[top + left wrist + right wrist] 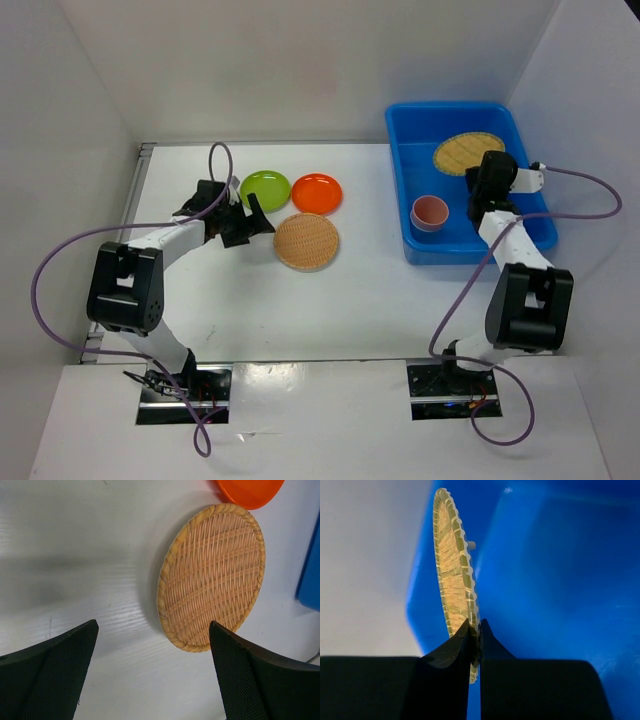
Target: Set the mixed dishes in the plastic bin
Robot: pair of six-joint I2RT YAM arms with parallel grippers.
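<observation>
Inside the blue bin (398,190), your right gripper (475,635) is clamped on the rim of one woven tray (451,570), possibly lifted off the floor; one pink cup (431,211) sits nearby. On the table (380,300) lie a second woven tray (306,241), one green plate (265,187) and one orange plate (317,193); your left gripper (153,624) hangs wide apart beside that tray.

We log the plastic bin (398,190) as plain bright blue. At its 12 o'clock, the yellowish woven tray (466,150) has a criss-cross weave. Edge-on from the right wrist it reads yellow-green with pale bands along the rim. At the bin's 8 o'clock is the pink cup (431,212), unpatterned.

On the white table (250,310):
- lime green plate (265,187), plain
- orange plate (317,193) at its 3 o'clock, plain
- tan woven tray (307,241) at the orange plate's 6 o'clock, basket weave with a braided rim

Fingers (55,670) of the left gripper (153,630) are black with fine mesh. Cables (40,290) are purple.
</observation>
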